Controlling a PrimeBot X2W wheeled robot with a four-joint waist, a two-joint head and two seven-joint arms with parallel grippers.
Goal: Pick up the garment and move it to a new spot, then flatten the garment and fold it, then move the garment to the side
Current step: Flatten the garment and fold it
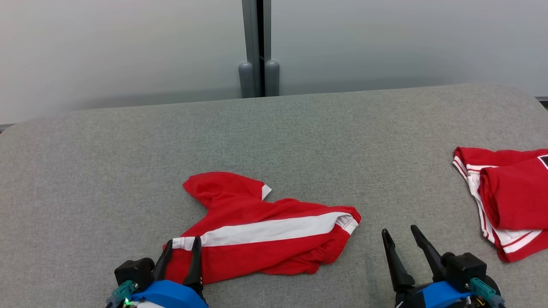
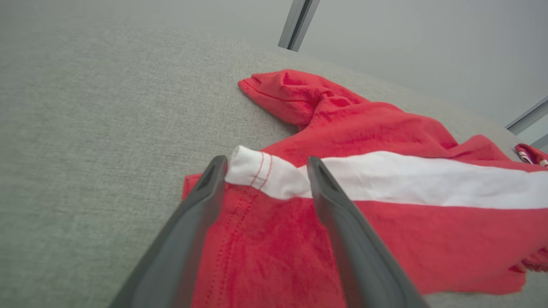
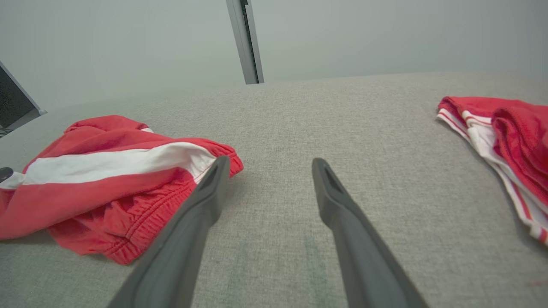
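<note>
The garment (image 1: 265,231) is a pair of red shorts with a white side stripe, lying crumpled on the grey table near its front edge. My left gripper (image 1: 183,242) is open above the shorts' left hem, its fingers either side of the white stripe's end (image 2: 265,176). My right gripper (image 1: 401,232) is open over bare cloth just right of the shorts' elastic waistband (image 3: 128,231), with nothing between its fingers. In the right wrist view the garment (image 3: 107,179) lies left of the gripper (image 3: 267,164).
A second red and white garment (image 1: 509,201) lies folded at the table's right edge, seen too in the right wrist view (image 3: 505,145). The grey fabric table (image 1: 274,137) stretches back to a pale wall with a dark post (image 1: 258,47).
</note>
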